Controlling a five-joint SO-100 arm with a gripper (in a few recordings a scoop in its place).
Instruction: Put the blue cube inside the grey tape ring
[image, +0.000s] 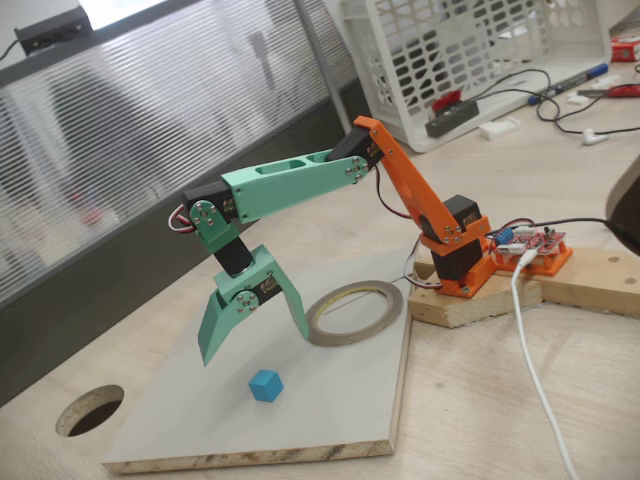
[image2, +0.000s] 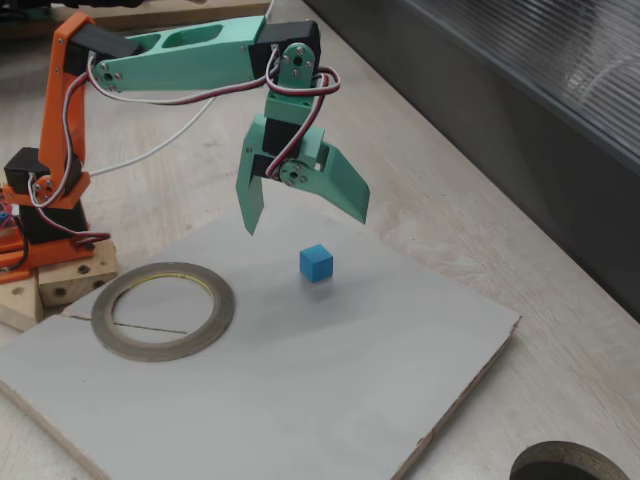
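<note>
Blue cube: one cube (image: 266, 384), small, sky blue, matte. It sits on a pale grey board (image: 350, 420), free on every side and outside the ring.
Ring: one flat grey tape ring (image: 354, 312) with a pale inner rim, lying on the same board near the arm's orange base. Nothing is inside its wide opening.
Gripper: one mint-green gripper (image: 257, 343) with two fingers spread wide apart, holding nothing. It hangs above the board, tips pointing down, just short of the cube and not touching it.
Cube and ring: apart. In a fixed view the cube (image2: 316, 263) lies to the left of the ring (image2: 163, 310), with the gripper (image2: 303, 220) above and slightly behind the cube.
Handling, as a guess: the cube looks light and rigid, probably plastic or foam. Its matte faces should give fair grip and it does not look fragile. Being so small, it could skid or tip if one finger reaches it first.
Where to hold: two opposite flat side faces, with the fingers centred over it and low on the faces.
Hole: one round dark hole (image: 89, 409) cut in the wooden tabletop beyond the board; it is not the target.
Count: one cube, one ring, one arm, one board.
</note>
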